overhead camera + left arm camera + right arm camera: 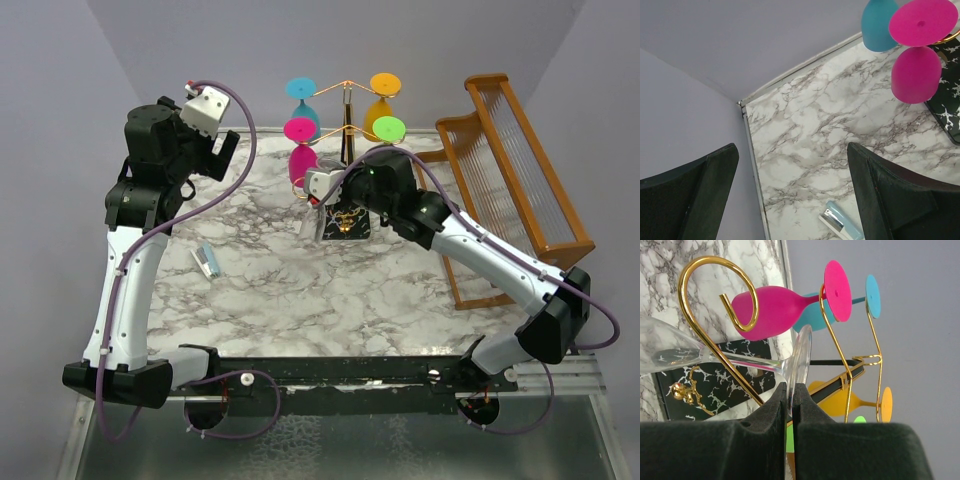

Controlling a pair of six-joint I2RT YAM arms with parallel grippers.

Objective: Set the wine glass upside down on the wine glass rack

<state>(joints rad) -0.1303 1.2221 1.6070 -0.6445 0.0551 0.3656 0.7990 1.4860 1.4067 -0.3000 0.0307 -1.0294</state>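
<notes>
Currently, the right gripper [790, 390] pinches the clear wine glass [675, 352] by its foot rim, with the stem beside a gold scroll of the wine glass rack [695, 270]. Away from it, the left gripper [792, 175] hangs spread and empty. 2 risks: the thin rim could slip free, or the bowl could knock the pink glass [770, 310].

The thin gold wire rack [346, 108] on its black speckled base stood at the middle of the marble worktop's [330, 300] far edge. Cyan [301, 90], orange [383, 100], magenta [302, 162] and green [388, 128] goblets hung bowl-down and crowded its upper arms. The right claw [789, 390], pinched on the clear wine glass's [670, 352] foot, sat tight against a curled gold scroll arm [715, 259], with the magenta goblet just beyond. A brown wooden slatted rack [510, 180] walled off the right edge. A small pale-blue stapler [207, 260] lay toward the left edge, with bare worktop around it and along the near edge. The left claw [792, 150], fingers spread, hung over the far left corner.
</notes>
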